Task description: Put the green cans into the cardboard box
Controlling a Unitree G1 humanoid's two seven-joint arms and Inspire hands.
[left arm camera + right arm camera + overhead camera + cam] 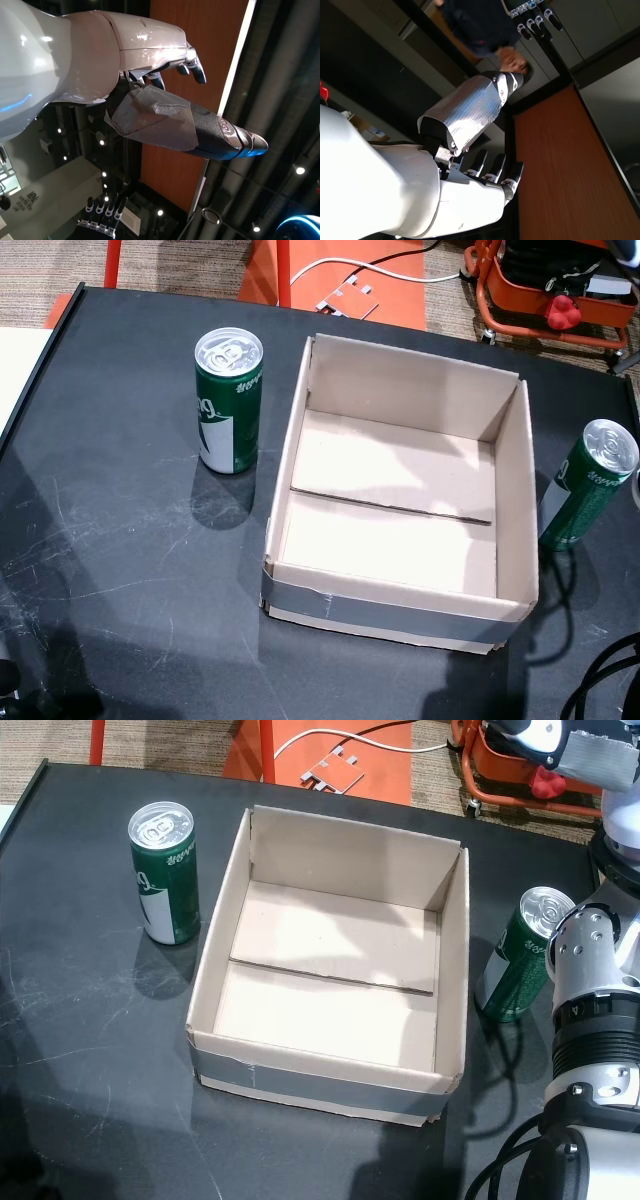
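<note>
We are holding both hands, left hand [150,75] & right hand [455,185], open, nothing between fingers; the green can [520,968] nr our right forearm is standing still.

The left hand [150,95] holds nothing; its thumb [200,132] points toward 4 o'clock and its fingers [192,67] are slightly bent. The right hand [465,165] is also empty, thumb [475,107] stretched toward 1 o'clock, fingers [495,172] apart. In a head view the right arm [595,1010] stands at 3 o'clock.
</note>
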